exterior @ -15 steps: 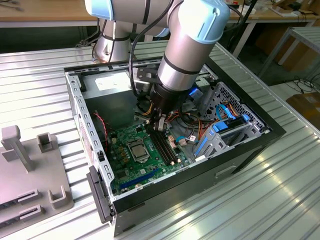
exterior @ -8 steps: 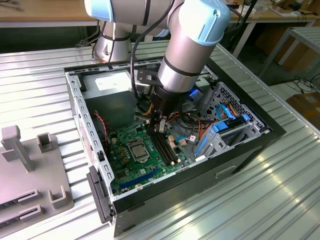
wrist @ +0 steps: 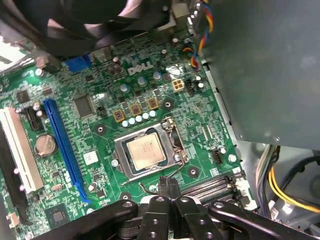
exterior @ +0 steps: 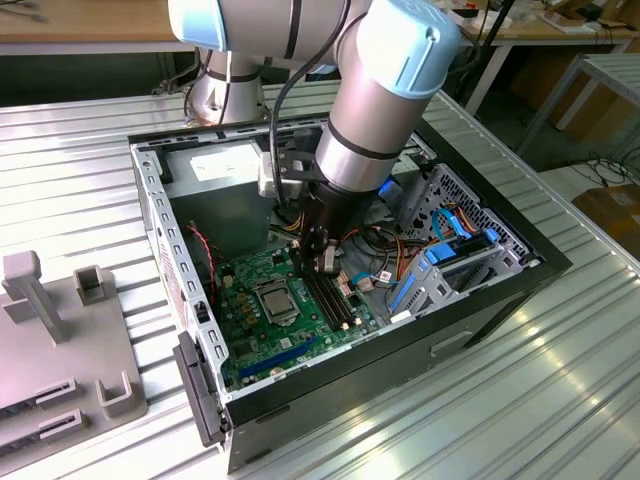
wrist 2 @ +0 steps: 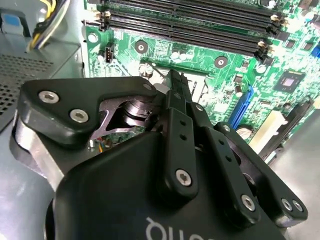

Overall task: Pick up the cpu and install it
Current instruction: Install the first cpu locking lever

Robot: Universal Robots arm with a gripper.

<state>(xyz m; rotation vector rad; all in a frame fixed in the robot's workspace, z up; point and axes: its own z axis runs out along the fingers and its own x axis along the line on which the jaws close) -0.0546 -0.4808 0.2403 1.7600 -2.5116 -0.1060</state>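
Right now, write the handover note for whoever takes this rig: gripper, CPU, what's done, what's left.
Gripper: fingers shut together, nothing held, hanging over the green motherboard just beside the socket, near the memory slots.
CPU: lying flat inside the CPU socket frame in the open computer case.
Done: chip picked and seated in the socket.
Left: whether the socket's retention lever is latched cannot be told; check that.

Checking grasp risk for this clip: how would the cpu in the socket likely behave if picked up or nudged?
The cpu looks like a thin flat square plate, so probably stiff and light. Its smooth metallic top may be slippery. It lies flat in the socket frame, so a sideways nudge likely would not shift it, and its low edges offer little to grip.
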